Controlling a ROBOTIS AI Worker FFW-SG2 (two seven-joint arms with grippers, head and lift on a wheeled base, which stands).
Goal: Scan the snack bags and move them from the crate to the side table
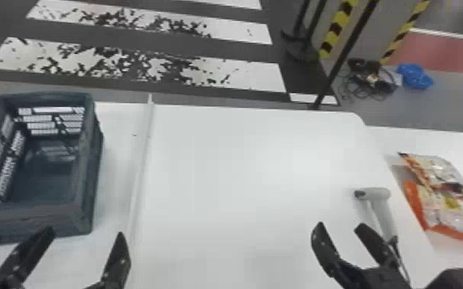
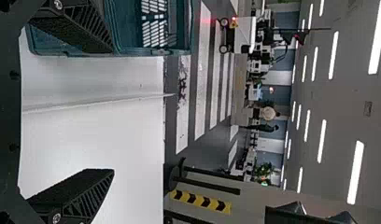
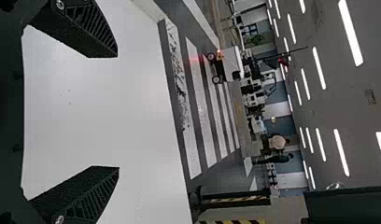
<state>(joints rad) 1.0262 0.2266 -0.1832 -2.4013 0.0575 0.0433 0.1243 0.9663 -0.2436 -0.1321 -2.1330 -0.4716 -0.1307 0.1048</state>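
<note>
Broadly, a white tabletop (image 1: 250, 165) stretches rightward from the crate (image 1: 88, 173), and the side table (image 1: 390, 142) lies beyond it, well to the crate's right. The crate itself is upright, dark and open-topped, with slotted walls. Both arms come in from the head view's bottom edge, their fingers aimed forward over the tabletop: the left one sits at the crate's near side, the right one well apart to its right. The left gripper (image 1: 87, 232) is released, its two fingers spread wide; one overlaps the crate's near edge in the head view, though I cannot tell whether they touch. The right gripper (image 1: 340, 225) is released too, its fingers clearly parted. Orange-edged snack bags (image 1: 448, 194) lie flat on the side table, far to the right of the crate; how many, I can't say. Between them and the crate, nearer the bags, a pale scanner (image 1: 377, 194) rests on its side on the tabletop.
</note>
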